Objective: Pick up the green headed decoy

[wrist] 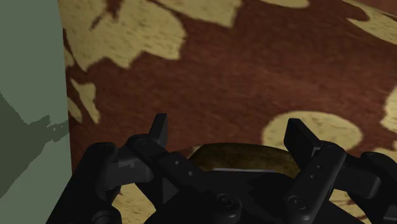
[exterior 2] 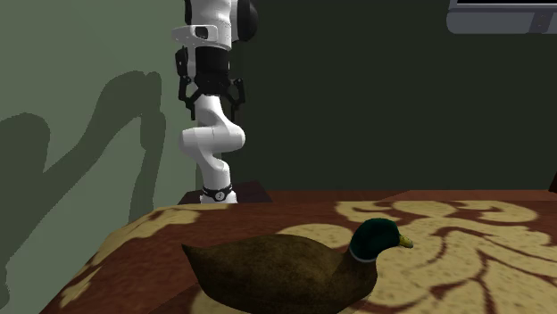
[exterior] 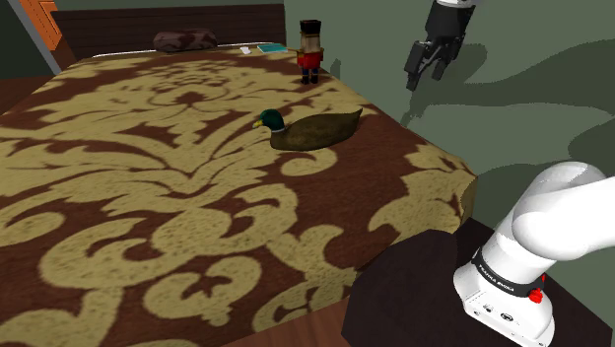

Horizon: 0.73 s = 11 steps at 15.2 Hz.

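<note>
A brown duck decoy [exterior: 313, 130] with a dark green head and yellow bill lies on the patterned bed [exterior: 148, 197], its head toward the shoulder view's left. The same decoy [exterior 2: 286, 272] fills the foreground of the second exterior view. My black gripper [exterior: 426, 61] hangs high in the air beyond the bed's edge, well above and to the shoulder view's right of the decoy. It is open with nothing between its fingers. In the wrist view the gripper [wrist: 229, 137] has its fingers spread, and a bit of the decoy [wrist: 245, 158] shows just behind them.
A red and black nutcracker figure [exterior: 309, 51] stands upright at the far end of the bed. A dark cushion [exterior: 184, 39] and a teal book [exterior: 268, 47] lie by the headboard. A green wall [exterior: 522, 89] rises beside the bed. My stand [exterior: 434, 296] is at the bed's corner.
</note>
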### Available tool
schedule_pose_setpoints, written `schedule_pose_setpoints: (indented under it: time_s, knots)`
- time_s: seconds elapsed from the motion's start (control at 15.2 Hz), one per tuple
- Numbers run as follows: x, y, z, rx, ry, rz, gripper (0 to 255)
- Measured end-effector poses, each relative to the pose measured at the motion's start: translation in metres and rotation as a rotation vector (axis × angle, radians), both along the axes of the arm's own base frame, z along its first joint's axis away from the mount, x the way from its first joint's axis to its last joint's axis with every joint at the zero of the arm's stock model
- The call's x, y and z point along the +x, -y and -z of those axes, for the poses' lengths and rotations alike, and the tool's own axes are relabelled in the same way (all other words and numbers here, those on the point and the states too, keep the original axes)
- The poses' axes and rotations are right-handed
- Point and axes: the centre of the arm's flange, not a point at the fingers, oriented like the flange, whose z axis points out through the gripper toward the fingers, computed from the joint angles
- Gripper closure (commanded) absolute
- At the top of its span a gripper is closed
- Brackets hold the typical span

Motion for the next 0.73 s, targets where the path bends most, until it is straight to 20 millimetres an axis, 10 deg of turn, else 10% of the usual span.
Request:
schedule_pose_setpoints:
  time_s: [0.73]
  knots:
    - [0.110, -0.005, 0.030, 0.014, -0.013, -0.291, 0]
